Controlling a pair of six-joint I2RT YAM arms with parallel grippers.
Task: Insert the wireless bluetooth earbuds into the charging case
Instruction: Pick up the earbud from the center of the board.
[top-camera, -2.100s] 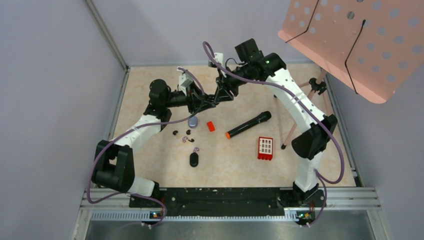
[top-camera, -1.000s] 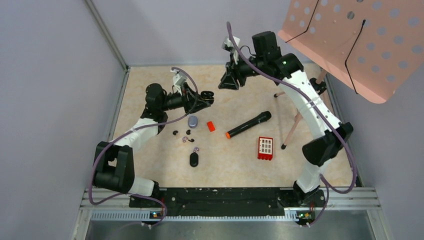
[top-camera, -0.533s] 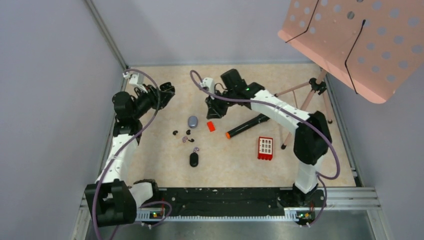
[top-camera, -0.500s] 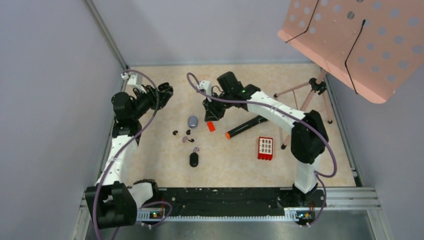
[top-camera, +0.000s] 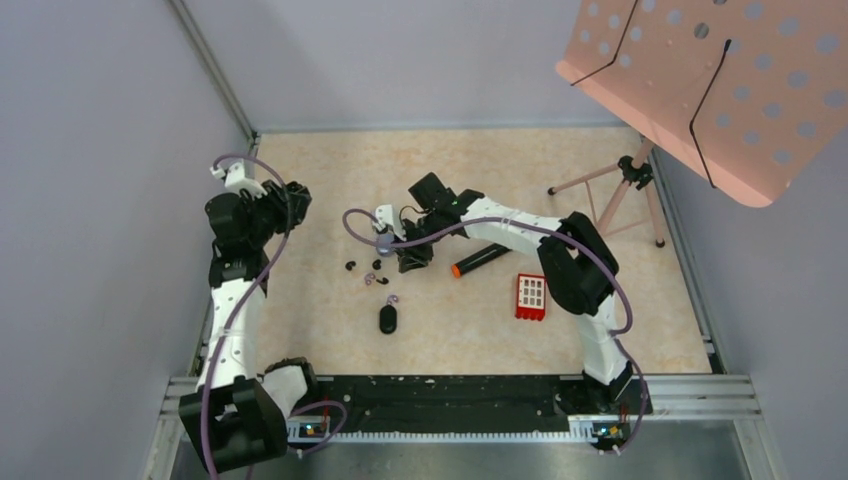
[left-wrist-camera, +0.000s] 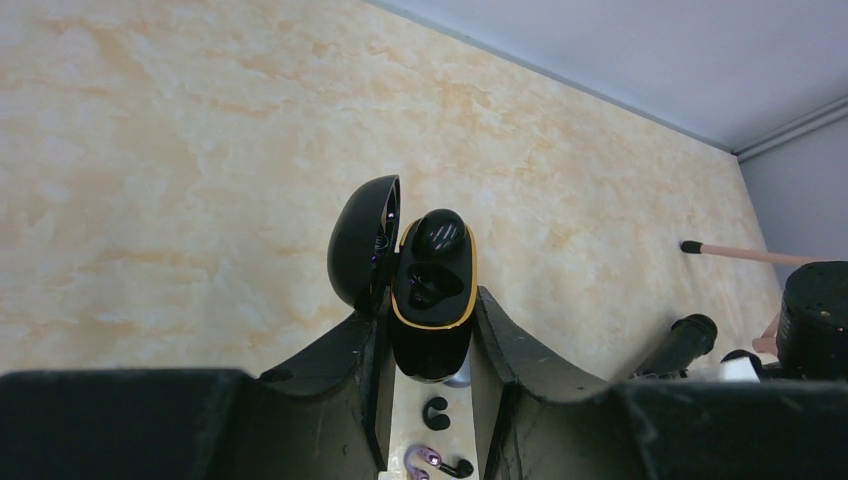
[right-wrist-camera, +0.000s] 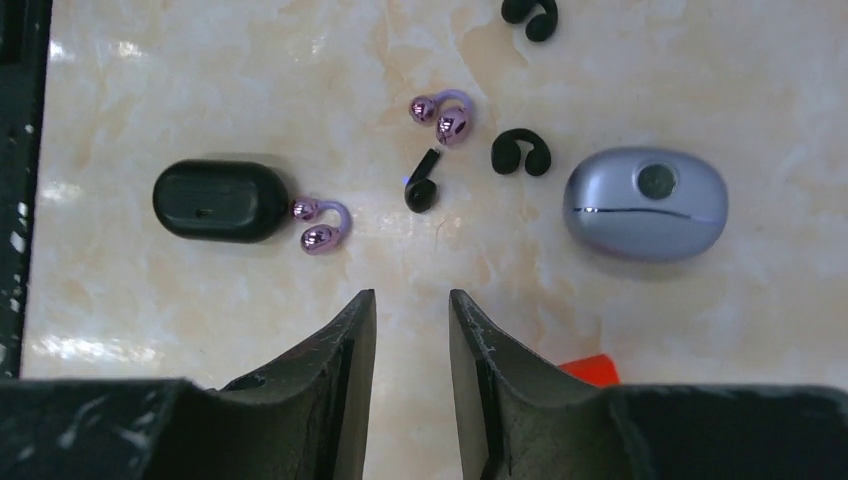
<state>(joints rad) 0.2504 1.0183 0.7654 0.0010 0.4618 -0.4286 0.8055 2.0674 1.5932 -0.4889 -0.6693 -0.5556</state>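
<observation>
Left wrist view: the left gripper (left-wrist-camera: 430, 312) clamps a glossy black, gold-rimmed charging case (left-wrist-camera: 432, 335), its lid open and one black bud (left-wrist-camera: 438, 232) seated inside. On the marbled beige desk (right-wrist-camera: 200, 90), tiny wireless bluetooth earbuds (right-wrist-camera: 521, 153) lie loose, some black C-shaped clips, others shiny purple clips (right-wrist-camera: 443, 112). They sit just ahead of the right gripper (right-wrist-camera: 412, 296), whose jaws are slightly parted and empty.

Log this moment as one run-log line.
left gripper: shut on charging case, lid open, seated bud inside | right gripper: open, empty, near loose black earbud
</observation>
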